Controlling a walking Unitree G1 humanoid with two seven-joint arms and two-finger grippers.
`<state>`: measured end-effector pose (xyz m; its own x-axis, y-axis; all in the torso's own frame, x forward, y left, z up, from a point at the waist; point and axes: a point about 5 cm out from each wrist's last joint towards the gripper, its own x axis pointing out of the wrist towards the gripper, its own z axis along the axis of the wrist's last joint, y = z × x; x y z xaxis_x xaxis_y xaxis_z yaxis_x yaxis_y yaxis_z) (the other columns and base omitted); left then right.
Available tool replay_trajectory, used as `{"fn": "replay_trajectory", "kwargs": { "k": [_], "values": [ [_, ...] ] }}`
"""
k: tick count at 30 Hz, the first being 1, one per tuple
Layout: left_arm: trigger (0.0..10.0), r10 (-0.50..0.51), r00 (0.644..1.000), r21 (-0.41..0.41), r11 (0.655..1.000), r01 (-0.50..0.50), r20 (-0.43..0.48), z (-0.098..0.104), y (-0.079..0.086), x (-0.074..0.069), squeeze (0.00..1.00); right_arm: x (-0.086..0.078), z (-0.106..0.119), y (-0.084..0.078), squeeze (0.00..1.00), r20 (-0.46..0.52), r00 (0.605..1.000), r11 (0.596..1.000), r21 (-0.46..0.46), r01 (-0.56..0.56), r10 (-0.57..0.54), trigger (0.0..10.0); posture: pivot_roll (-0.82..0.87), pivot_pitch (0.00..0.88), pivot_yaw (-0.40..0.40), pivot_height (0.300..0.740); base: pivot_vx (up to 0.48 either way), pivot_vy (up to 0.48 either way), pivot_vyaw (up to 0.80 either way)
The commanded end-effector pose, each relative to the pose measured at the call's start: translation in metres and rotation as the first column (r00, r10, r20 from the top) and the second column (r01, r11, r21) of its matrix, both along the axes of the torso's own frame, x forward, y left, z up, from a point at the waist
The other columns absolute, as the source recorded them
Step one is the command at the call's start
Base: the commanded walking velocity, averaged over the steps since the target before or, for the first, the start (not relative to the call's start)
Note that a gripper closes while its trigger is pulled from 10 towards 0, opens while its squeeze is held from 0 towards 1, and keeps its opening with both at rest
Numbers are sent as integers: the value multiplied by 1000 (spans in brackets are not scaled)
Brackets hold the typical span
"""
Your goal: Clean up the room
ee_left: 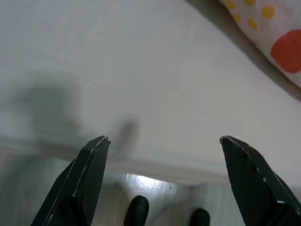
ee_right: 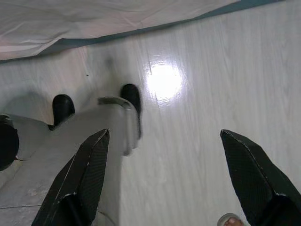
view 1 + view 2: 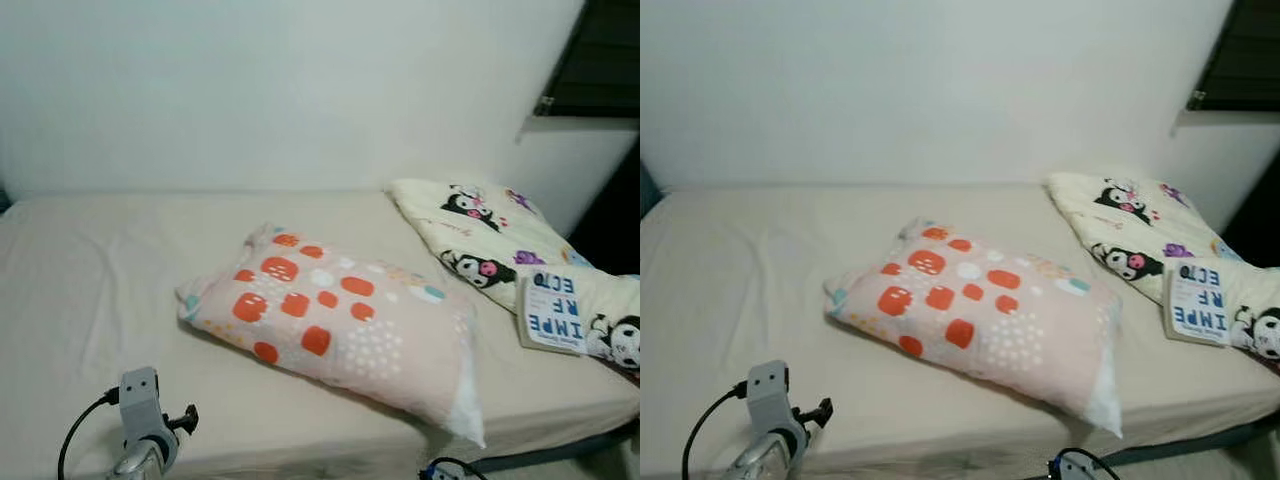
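A pink pillow [image 3: 335, 325] with orange patches lies askew in the middle of the bed [image 3: 90, 290], which has a beige sheet. At the right lies a cream blanket [image 3: 480, 235] printed with cartoon figures, bunched toward the bed's right corner. A white booklet [image 3: 552, 310] with large dark letters rests on it. My left gripper [image 1: 164, 140] hangs open and empty over the bed's near edge, with a pillow corner [image 1: 282, 33] beyond it. My left wrist [image 3: 140, 415] is low at the front left. My right gripper [image 2: 164, 133] is open and empty, pointing down at the floor.
A white wall [image 3: 280, 90] runs behind the bed, and a dark window [image 3: 600, 60] is at the upper right. Pale glossy floor [image 2: 211, 70] lies below the bed's edge [image 2: 94, 28]. My own grey leg and black feet [image 2: 129, 94] stand beside the bed.
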<state>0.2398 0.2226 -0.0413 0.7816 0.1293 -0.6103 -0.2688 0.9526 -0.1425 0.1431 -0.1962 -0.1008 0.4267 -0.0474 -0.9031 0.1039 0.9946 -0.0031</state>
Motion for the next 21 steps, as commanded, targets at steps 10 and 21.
{"fn": "replay_trajectory", "kwargs": {
  "k": [10,21],
  "values": [
    [10000,23,999,-62,998,-21,23,2,-12,6,0,-1,2,-13,0,1,1000,999,-33,5,-5,10000,46,0,-84,740,0,-273,0],
    [10000,2,995,-112,994,10,102,13,-20,22,0,-3,1,-14,0,-13,1000,999,-39,15,-16,10000,47,0,-86,740,0,0,-70]
  ]
}}
